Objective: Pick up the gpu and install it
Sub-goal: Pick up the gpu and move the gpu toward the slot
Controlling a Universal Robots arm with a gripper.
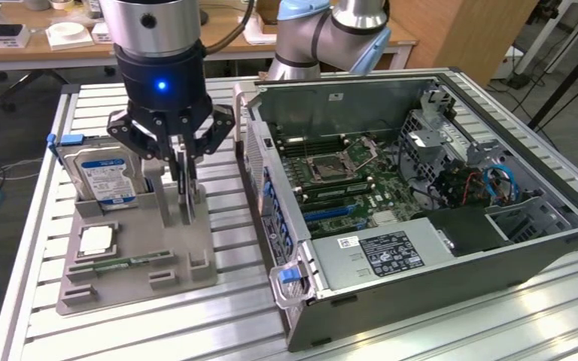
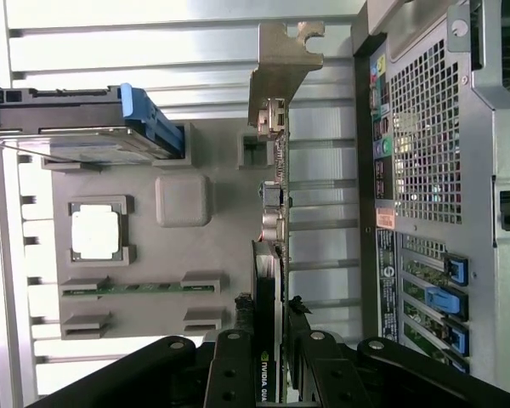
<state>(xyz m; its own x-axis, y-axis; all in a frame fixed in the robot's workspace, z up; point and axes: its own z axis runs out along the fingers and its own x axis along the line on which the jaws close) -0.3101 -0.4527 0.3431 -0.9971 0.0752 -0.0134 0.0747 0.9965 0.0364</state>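
A grey holder tray (image 1: 153, 241) lies on the slatted table (image 1: 420, 331), toward the table's edge on the exterior view's left. Each part has its own moulded pocket, which I judge fixes its spot and pose for a grasp from above.

At the tray's far left corner a hard drive (image 1: 103, 177) stands on edge in a slot. Closer in, a processor chip (image 1: 96, 241) lies flat. A memory stick (image 1: 118, 265) lies in low pockets toward the tray's near edge.

Along the tray's right edge stands the gpu (image 2: 274, 212), upright on one long edge, so its upper edge is offered upward. The gripper (image 2: 270, 306) reaches straight down over it. Its fingers (image 2: 236, 348) are clamped on the card's two faces, apparently toward the end away from the bracket. I cannot tell whether the card rests in its pockets or hangs just clear of them.

The card's long axis runs parallel to the tray's right edge, near to far. The silver bracket (image 2: 280, 59) points past the tray's far edge, out over the table slats.

To the exterior view's right, the computer case (image 1: 530, 226) lies on its side with the panel off. The motherboard (image 1: 339, 173) therefore faces up, presumably so its slots can be reached from above. The case's rear panel faces the tray, just beside the card.
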